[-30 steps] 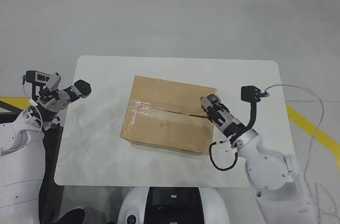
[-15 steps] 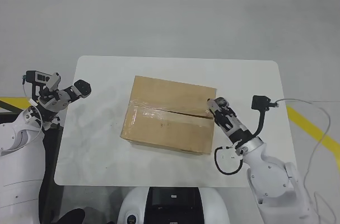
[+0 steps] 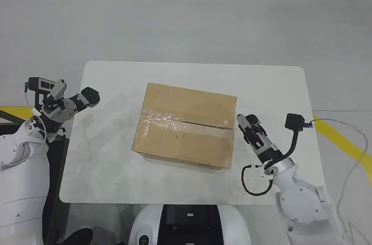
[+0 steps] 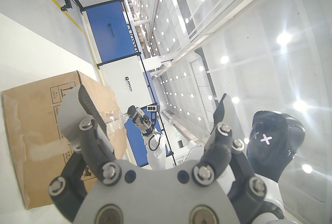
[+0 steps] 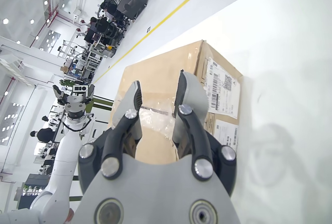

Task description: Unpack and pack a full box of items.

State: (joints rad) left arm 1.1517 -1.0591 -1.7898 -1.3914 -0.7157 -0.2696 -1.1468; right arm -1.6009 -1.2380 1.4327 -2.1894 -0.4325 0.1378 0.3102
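A white worktop (image 3: 106,174) with rounded corners carries one closed cardboard box (image 3: 184,131). The box sits near the middle, slightly skewed, with clear tape (image 3: 158,117) along its top seam.

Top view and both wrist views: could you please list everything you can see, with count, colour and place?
cardboard box: 1, brown, closed, middle of the table
clear tape: 1 strip, transparent, along the box's top seam
shipping labels: 2, white, on the box end facing the right arm
table: 1, white, under the box
floor line: yellow, on the grey floor beside the table
left tool: 1, grey and black, open, at the table's left edge, apart from the box
right tool: 1, grey and black, open, empty, close beside the box's labelled end
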